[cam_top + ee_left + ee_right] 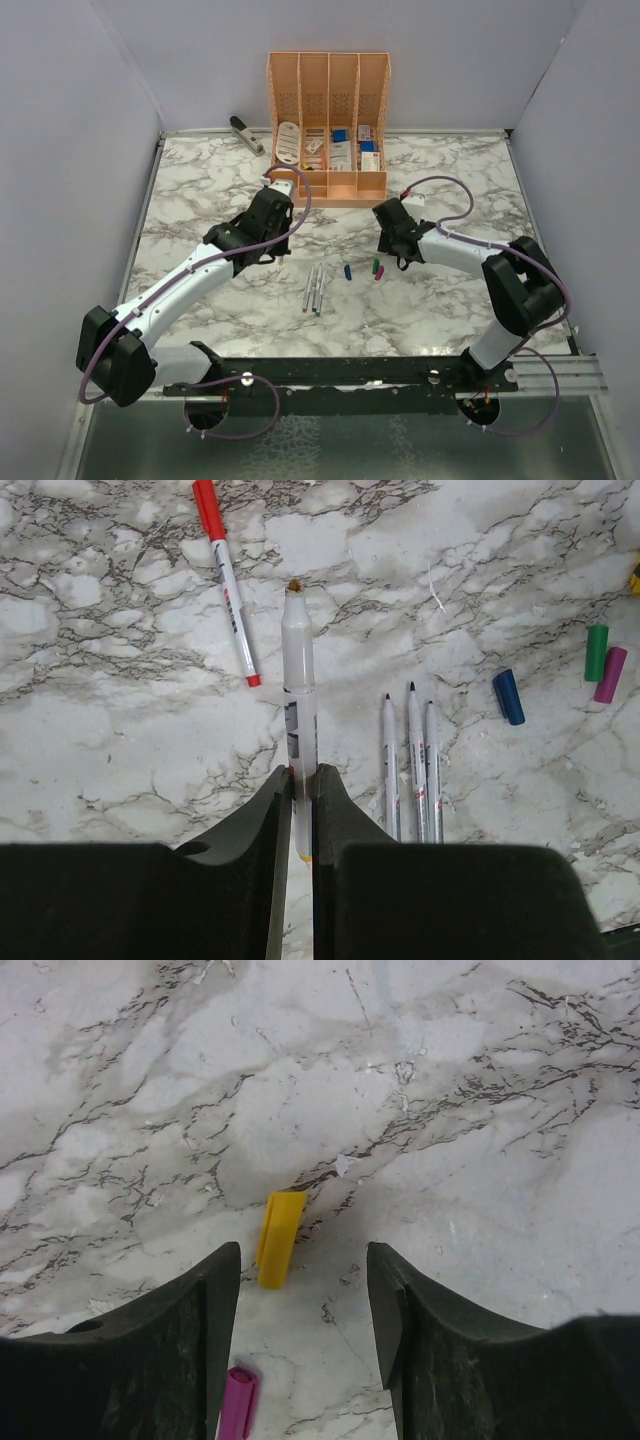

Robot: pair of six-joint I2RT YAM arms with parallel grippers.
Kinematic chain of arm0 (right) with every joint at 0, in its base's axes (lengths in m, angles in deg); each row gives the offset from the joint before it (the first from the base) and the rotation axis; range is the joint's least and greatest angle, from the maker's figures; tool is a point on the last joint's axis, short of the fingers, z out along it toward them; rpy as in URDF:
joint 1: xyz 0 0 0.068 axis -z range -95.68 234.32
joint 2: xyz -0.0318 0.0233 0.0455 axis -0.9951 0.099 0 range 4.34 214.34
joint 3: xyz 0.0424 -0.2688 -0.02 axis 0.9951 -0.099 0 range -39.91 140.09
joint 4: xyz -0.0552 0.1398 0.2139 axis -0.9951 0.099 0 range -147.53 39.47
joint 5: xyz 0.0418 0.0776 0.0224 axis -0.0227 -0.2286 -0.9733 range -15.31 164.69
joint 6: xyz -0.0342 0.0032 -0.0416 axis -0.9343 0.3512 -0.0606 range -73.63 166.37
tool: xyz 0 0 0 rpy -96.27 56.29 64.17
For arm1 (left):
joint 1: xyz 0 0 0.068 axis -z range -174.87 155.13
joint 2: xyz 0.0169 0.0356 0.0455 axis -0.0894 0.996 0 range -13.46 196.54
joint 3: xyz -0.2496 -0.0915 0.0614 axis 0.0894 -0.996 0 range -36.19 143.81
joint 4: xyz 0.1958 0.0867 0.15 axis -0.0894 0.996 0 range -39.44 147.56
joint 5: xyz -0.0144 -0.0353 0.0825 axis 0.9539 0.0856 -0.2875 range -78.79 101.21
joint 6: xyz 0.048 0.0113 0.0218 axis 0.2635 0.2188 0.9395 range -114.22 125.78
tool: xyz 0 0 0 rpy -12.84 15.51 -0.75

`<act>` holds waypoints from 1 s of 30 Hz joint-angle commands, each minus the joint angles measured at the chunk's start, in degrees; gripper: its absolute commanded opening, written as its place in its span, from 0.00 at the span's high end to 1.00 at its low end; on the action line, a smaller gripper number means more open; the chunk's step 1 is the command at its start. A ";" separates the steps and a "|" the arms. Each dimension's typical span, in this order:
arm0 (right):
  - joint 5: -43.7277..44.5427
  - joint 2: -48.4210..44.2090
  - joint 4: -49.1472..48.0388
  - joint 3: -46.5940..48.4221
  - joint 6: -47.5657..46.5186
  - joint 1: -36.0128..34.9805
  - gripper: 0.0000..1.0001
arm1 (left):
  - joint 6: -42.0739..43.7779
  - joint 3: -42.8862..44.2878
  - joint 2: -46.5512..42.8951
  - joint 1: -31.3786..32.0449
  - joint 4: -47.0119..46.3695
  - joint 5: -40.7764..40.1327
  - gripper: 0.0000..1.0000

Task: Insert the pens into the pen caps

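Note:
My left gripper (300,775) is shut on a pale uncapped pen (299,670), which points away from the camera above the marble. A pen with the red cap (208,510) on it lies to the far left of it. Three uncapped pens (417,760) lie side by side to the right, seen from above as a small bundle (314,288). Beyond them lie the blue cap (508,696), green cap (596,652) and magenta cap (610,674). My right gripper (303,1260) is open just above the table. The yellow cap (278,1240) lies flat just ahead of its left finger, nearly in line with the gap.
An orange desk organiser (328,130) holding small items stands at the back middle of the marble table (450,180). A grey stapler (245,133) lies to its left. White walls close in the left, right and back sides.

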 commanded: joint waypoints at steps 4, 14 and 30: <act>-2.72 2.94 -1.74 2.72 1.35 0.17 0.50 | -1.13 -1.57 -1.05 -0.32 -3.31 -0.52 1.00; -2.61 3.75 -1.93 2.14 1.83 0.17 0.55 | -0.40 -1.72 -0.18 -0.39 -4.69 0.38 1.00; -2.61 5.72 -2.68 2.65 3.90 1.57 0.57 | 0.46 -2.05 0.33 -0.41 -4.78 1.46 1.00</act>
